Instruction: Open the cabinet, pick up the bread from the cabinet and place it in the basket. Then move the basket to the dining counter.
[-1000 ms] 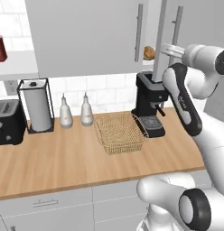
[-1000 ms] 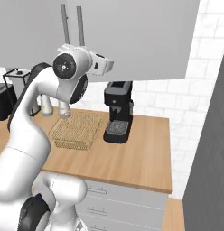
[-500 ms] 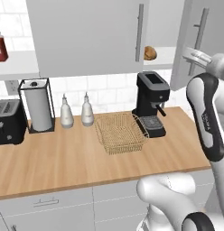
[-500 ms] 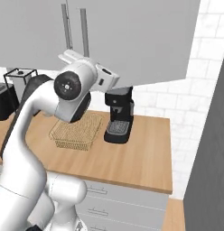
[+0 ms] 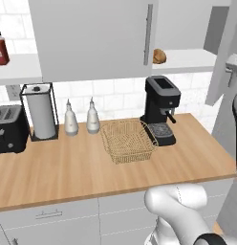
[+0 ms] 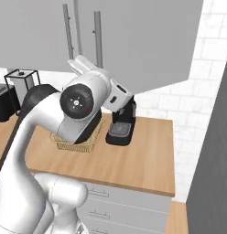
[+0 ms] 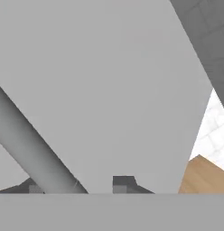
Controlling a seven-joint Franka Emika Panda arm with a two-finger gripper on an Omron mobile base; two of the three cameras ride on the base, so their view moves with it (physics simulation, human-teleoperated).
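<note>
The right door [image 5: 224, 52] of the cabinet [image 5: 91, 36] stands swung out, and there on the pale inner shelf [image 5: 189, 58] sits the bread [image 5: 159, 56], a small golden-brown bun right at the edge of the closed left door. In the hand view the gripper [image 7: 77, 186] is pressed close against the grey door face, the long bar handle [image 7: 30, 151] running diagonally between its two fingertips [image 7: 123, 182], jaws about half open around it; whether they actually clamp the bar, I cannot tell. Down on the wooden surface [image 5: 68, 172] the tan wire basket [image 5: 128, 140] waits, just beside the black coffee machine [image 5: 161, 109]. Two white bottles [image 5: 71, 118], a paper towel holder [image 5: 40, 112] and a toaster [image 5: 9, 128] line the tiled wall to the left.
</note>
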